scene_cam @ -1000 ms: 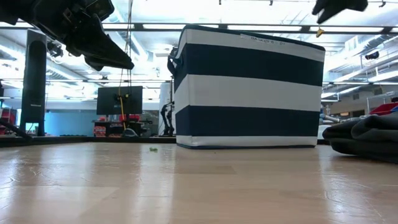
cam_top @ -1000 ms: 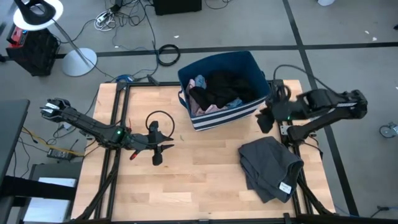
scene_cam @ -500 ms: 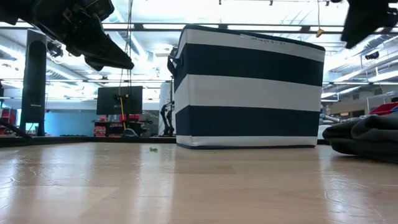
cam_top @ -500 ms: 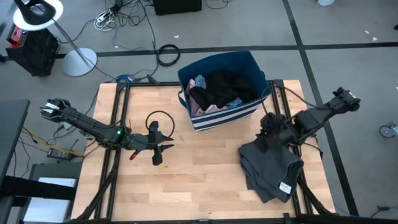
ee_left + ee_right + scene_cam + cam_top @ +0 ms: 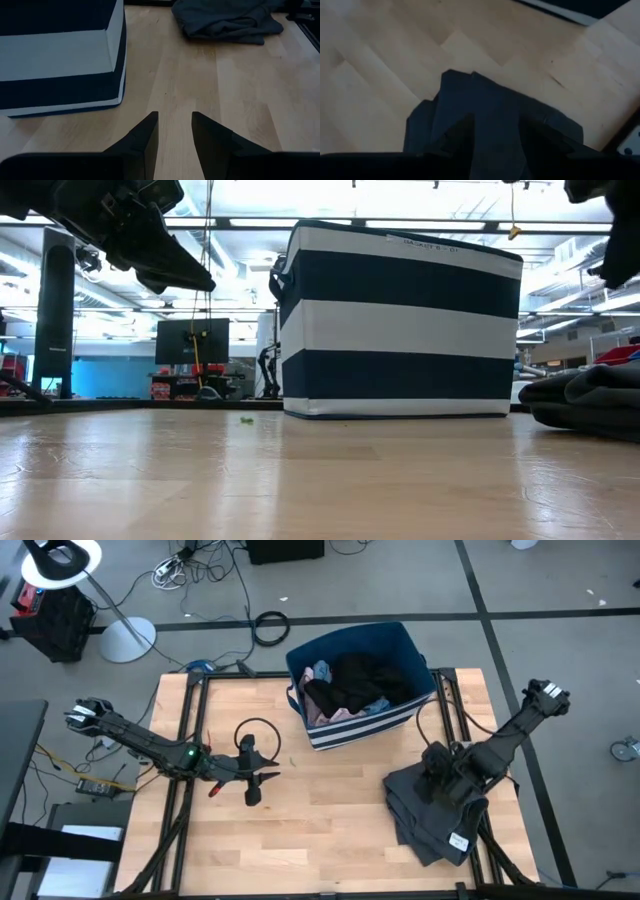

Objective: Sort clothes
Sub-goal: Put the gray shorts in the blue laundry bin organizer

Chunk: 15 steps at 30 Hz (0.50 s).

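A dark grey garment [image 5: 435,810] lies folded in a heap on the table's right near part; it also shows in the low view [image 5: 590,395] and the left wrist view [image 5: 225,20]. My right gripper [image 5: 437,775] hangs open well above the garment's far part [image 5: 495,100], touching nothing; it is high in the low view [image 5: 620,230]. The navy bin with white stripes [image 5: 360,685] stands at the table's far middle and holds black, pink and blue clothes. My left gripper [image 5: 255,785] waits open and empty above the table's left middle.
The bin [image 5: 400,320] stands between the two arms' far sides. Black frame rails [image 5: 185,790] run along the table's left and right edges. A small green speck [image 5: 292,762] lies on the wood. Bare wood [image 5: 330,820] lies between the left gripper and the garment.
My right gripper has swung from beside the bin's right side toward the table's near edge and down, and now stands over the dark grey garment's far part. The garment has not moved.
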Tool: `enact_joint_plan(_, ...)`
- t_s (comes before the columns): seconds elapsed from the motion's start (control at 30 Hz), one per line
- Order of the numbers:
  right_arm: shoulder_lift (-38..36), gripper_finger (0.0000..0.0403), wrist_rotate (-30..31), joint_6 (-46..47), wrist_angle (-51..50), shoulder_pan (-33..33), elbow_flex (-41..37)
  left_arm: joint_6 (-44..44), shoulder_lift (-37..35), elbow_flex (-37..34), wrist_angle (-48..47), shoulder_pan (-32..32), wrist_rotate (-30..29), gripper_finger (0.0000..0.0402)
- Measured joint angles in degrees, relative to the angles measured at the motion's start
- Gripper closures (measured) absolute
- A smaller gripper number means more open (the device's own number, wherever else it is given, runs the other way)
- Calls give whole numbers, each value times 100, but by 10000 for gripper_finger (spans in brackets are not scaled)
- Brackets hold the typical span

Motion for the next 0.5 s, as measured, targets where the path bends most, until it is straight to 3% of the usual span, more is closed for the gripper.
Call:
enact_joint_plan(0.27,339,249,-77,375,42,286,-155,0,0,0,0,0,0,280)
enact_joint_plan(0.5,826,249,-500,446,234,302,-451,0,0,-1,0,0,0,280)
